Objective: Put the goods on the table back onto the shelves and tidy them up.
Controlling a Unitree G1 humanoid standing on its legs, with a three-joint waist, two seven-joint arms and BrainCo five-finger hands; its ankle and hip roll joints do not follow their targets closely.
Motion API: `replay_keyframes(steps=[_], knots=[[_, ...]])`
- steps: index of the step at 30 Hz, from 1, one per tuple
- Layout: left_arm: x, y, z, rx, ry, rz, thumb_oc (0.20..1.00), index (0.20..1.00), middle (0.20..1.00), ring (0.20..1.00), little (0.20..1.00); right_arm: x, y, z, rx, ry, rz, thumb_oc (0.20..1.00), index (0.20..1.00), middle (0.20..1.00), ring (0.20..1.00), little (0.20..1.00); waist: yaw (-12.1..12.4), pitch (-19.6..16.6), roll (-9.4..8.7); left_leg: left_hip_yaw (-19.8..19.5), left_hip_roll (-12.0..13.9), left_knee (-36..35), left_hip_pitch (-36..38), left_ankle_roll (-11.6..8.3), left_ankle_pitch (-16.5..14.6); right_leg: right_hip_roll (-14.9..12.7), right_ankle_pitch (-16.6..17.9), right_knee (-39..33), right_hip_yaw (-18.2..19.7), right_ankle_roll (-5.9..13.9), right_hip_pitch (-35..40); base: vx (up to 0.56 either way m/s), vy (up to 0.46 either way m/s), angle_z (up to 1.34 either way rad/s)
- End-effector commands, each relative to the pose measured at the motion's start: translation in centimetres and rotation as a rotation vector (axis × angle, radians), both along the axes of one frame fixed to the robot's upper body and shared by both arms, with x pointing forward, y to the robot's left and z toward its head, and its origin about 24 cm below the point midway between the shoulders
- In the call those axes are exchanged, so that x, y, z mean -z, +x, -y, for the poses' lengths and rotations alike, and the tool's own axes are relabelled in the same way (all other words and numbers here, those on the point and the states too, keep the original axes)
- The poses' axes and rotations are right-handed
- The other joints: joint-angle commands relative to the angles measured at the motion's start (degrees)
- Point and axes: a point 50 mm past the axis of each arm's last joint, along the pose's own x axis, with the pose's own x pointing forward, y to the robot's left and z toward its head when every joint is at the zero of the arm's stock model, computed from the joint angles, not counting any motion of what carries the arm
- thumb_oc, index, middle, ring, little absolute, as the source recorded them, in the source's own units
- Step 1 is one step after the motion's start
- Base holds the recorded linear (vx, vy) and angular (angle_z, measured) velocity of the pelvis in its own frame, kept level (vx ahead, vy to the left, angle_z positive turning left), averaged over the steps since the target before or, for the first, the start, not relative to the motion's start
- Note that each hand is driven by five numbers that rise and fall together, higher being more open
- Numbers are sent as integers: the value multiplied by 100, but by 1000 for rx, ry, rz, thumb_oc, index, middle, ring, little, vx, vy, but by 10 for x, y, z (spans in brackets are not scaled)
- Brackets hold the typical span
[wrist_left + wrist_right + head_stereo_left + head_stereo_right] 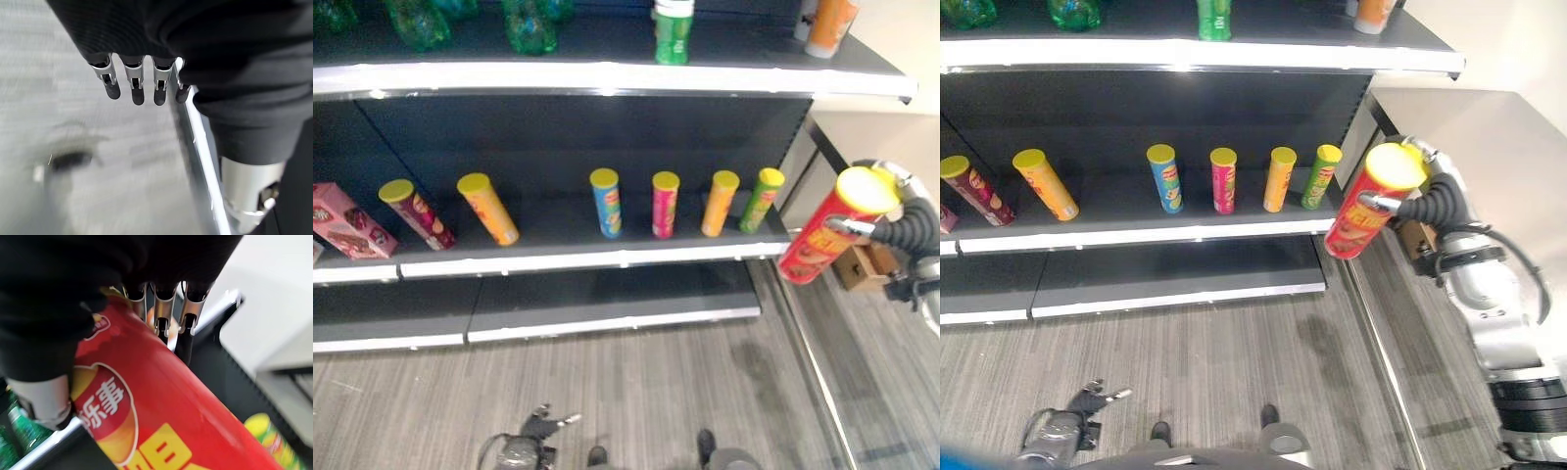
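A red chip can point(827, 235) with a yellow lid hangs tilted in the air just off the right end of the middle shelf point(558, 257). My right hand point(1433, 203) is shut on it near the lid, and its fingers point(164, 308) curl over the can's red side point(171, 416). On that shelf several chip cans stand in a row: maroon point(416, 212), orange point(489, 208), blue point(607, 203), pink point(665, 204), orange point(720, 203) and green point(761, 199). My left hand point(533, 433) hangs low over the floor, its fingers point(137, 85) straight and holding nothing.
A pink box point(347, 220) lies at the shelf's left end. Green bottles point(673, 31) and an orange bottle point(829, 24) stand on the top shelf. The bottom shelf point(607, 304) is bare. A pale tabletop point(1498, 147) and a cardboard box point(864, 264) are at the right.
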Motion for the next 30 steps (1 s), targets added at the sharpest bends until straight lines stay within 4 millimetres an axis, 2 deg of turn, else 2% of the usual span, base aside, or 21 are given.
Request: replay_keyframes(steps=[1, 4, 6, 8, 10, 12, 13, 14, 16, 18, 19, 21, 22, 23, 25, 28, 30], knots=[[-7, 5, -25, 54, 88, 5, 1000, 1000, 1000, 1000, 1000, -31, -5, -20, -108, -26, 172, 200, 200, 200, 200, 200, 214, -165, -334, 273, -534, -176, 286, 240, -451, 234, -568, 763, -786, -62, -562, -21, -2, -4], [-7, 7, -22, 62, 77, 16, 1000, 1000, 1000, 1000, 1000, -32, -5, -28, -146, -53, 165, 200, 200, 200, 200, 200, 231, -140, -386, 205, -638, -83, 250, 256, -476, 269, -583, 541, -816, -138, -343, 18, -11, 18], [-6, 3, -20, 43, 66, 16, 1000, 1000, 1000, 1000, 1000, -32, -4, -49, -255, -68, 153, 200, 200, 200, 200, 200, 327, -157, -417, 188, -673, 152, 192, 219, -578, 311, -514, 201, -690, -180, -149, 50, -48, 14], [-7, 4, -19, 40, 60, 32, 1000, 1000, 1000, 1000, 1000, -31, -3, -60, -313, -92, 130, 200, 200, 200, 200, 200, 383, -88, -439, 148, -682, 780, -33, 147, -751, 294, -530, 162, -709, -219, -107, 8, -58, -5], [-9, 9, -18, 28, 51, 54, 1000, 1000, 1000, 1000, 1000, -29, 0, -71, -374, -113, 100, 200, 200, 200, 200, 200, 443, 115, -476, 157, -667, 1701, -432, -9, -960, 225, -578, 129, -790, -283, -2, -41, -24, 6], [-9, 8, -17, 20, 51, 53, 1000, 1000, 1000, 1000, 1000, -28, 2, -74, -383, -121, 86, 200, 200, 200, 200, 200, 435, 152, -451, 151, -614, 1982, -547, -40, -999, 244, -599, 84, -841, -310, 80, 23, 37, 36], [-9, 7, -18, -12, 38, 58, 1000, 1000, 1000, 1000, 1000, -23, 4, -80, -404, -162, 46, 200, 200, 200, 200, 200, 496, 207, -418, 157, -400, 2159, -679, -123, -827, 214, -670, -15, -916, -327, 258, 119, 106, 47], [-8, 5, -17, -20, 35, 54, 1000, 1000, 1000, 1000, 1000, -21, 4, -83, -421, -171, 34, 200, 200, 200, 200, 200, 518, 209, -392, 123, -269, 2008, -677, -135, -780, 188, -686, -49, -939, -306, 305, 171, 160, 31], [-7, 1, -17, -27, 35, 45, 1000, 1000, 1000, 1000, 1000, -19, 6, -91, -457, -187, 20, 200, 200, 200, 200, 200, 573, 169, -376, -47, 18, 1437, -608, -172, -569, 104, -724, -72, -926, -238, 306, 146, 187, 8], [-7, 0, -19, -44, 39, 45, 1000, 1000, 1000, 1000, 1000, -19, 7, -96, -481, -183, 21, 200, 200, 200, 200, 200, 633, 175, -343, -321, 402, 788, -745, -252, -83, 5, -801, -45, -899, -153, 250, 106, 198, 12], [-7, 0, -19, -44, 38, 45, 1000, 1000, 1000, 1000, 1000, -19, 7, -96, -481, -184, 21, 200, 200, 200, 200, 200, 623, 170, -341, -325, 408, 746, -729, -260, -61, 10, -809, -39, -906, -158, 248, 101, 182, 19], [-8, -3, -28, -56, 65, 43, 1000, 1000, 1000, 1000, 1000, -16, 9, -92, -452, -185, 14, 200, 200, 200, 200, 200, 667, 134, -267, -486, 780, -20, -1080, -436, 376, -146, -1011, -92, -873, 12, 380, 255, 376, 16], [-9, -4, -30, -49, 67, 46, 1000, 1000, 1000, 1000, 1000, -14, 9, -91, -447, -183, 3, 200, 200, 200, 200, 200, 675, 116, -237, -386, 807, -50, -1141, -495, 453, -224, -1030, -108, -891, 60, 458, 322, 448, 29], [-8, -8, -31, -45, 69, 33, 1000, 1000, 1000, 1000, 1000, -12, 9, -90, -440, -182, -6, 200, 200, 200, 200, 200, 692, 58, -181, -396, 812, -157, -1045, -514, 455, -241, -1031, -114, -861, 93, 487, 270, 381, 18], [-6, -9, -27, -24, 69, 15, 1000, 1000, 1000, 1000, 1000, -5, 8, -90, -428, -182, -19, 200, 200, 200, 200, 200, 695, -37, -77, -338, 717, -144, -989, -587, 509, -445, -910, -97, -893, 234, 571, 264, 438, -4], [-9, -1, -31, -1, 90, 31, 1000, 1000, 1000, 1000, 1000, -1, 8, -97, -447, -162, -19, 200, 200, 200, 200, 200, 736, -90, -204, -128, 348, 213, -948, -415, 185, -942, -708, 81, -814, 444, 564, 254, 387, 14], [-11, 3, -34, 10, 115, 37, 1000, 1000, 1000, 1000, 1000, -1, 9, -105, -470, -154, -14, 200, 200, 200, 200, 200, 749, -107, -286, 23, 187, 328, -924, -269, 27, -1157, -515, 286, -745, 527, 388, 186, 360, -12]])
